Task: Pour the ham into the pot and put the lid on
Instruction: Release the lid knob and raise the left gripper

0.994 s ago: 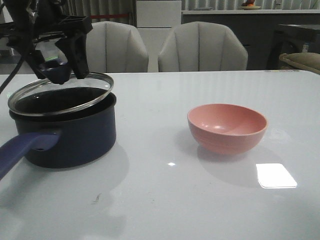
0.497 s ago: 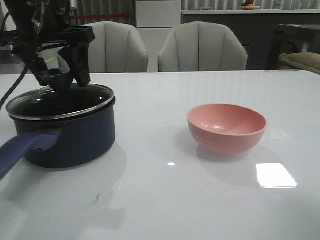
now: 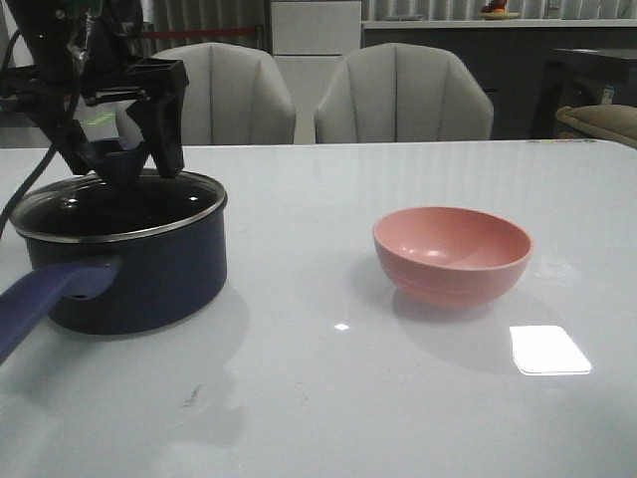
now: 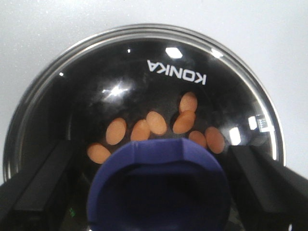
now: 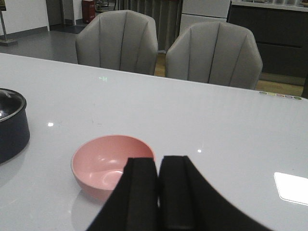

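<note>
Resting on the pot (image 3: 134, 269), at the left of the table (image 3: 328, 398), the lid (image 3: 119, 204) is seen to sit level on the rim, its steel edge lying all round the dark wall. The ham (image 4: 156, 122) is catalogued inside: orange-pink pieces are visible through the glass in the left wrist view, spread over the black bottom. The knob (image 4: 156, 187) is flanked by the left gripper (image 3: 117, 147), one finger on each side; the jaws are judged spread rather than clamped, though contact with the knob cannot be ruled out from these views. The right gripper (image 5: 159, 192) is held above the table with its fingers pressed together on nothing, near the pink bowl (image 3: 453, 254), which stands empty and well apart from the pot. The step in hand is judged to be release of the lid. It is done well if the fingers are parted fully before any lift, and the arm is raised straight up, so that the knob is not caught and the lid is not dragged off the rim. The long handle (image 3: 45, 299) is best left untouched.
</note>
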Motion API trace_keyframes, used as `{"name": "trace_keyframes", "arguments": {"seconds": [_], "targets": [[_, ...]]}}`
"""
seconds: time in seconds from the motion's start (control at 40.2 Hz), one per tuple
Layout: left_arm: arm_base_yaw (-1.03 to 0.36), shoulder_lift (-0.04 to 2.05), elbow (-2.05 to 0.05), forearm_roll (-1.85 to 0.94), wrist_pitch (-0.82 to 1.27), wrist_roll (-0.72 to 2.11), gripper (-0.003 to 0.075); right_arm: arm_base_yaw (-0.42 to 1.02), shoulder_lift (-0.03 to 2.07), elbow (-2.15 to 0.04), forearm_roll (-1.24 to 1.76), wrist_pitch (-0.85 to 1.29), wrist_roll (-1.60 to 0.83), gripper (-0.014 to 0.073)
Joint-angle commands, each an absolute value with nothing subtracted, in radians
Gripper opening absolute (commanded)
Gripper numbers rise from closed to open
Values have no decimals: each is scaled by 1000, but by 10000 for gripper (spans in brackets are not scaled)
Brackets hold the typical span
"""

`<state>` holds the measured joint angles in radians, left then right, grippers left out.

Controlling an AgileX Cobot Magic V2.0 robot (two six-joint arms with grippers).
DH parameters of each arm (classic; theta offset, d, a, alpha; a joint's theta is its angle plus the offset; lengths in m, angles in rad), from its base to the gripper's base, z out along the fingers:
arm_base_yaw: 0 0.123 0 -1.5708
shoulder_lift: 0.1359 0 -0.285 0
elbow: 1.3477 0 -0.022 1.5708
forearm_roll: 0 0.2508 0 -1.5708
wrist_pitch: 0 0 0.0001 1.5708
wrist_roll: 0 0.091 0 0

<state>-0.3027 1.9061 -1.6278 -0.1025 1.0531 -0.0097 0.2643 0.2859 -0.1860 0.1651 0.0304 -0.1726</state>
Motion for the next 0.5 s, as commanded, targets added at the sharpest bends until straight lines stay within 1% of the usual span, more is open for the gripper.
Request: {"name": "trace_keyframes", "arguments": {"seconds": [0.0,0.273,0.472], "targets": [[-308,1856,-1672,-121,1017,-13,643,264,291,-213,165,-49,-181,150],[-308,1824,-1777,-123,1094,-13,636,264,291,-213,165,-49,-181,150],[-308,1713,-1760,-121,1127,38,636,264,291,-213,165,-49,-181,150]]}}
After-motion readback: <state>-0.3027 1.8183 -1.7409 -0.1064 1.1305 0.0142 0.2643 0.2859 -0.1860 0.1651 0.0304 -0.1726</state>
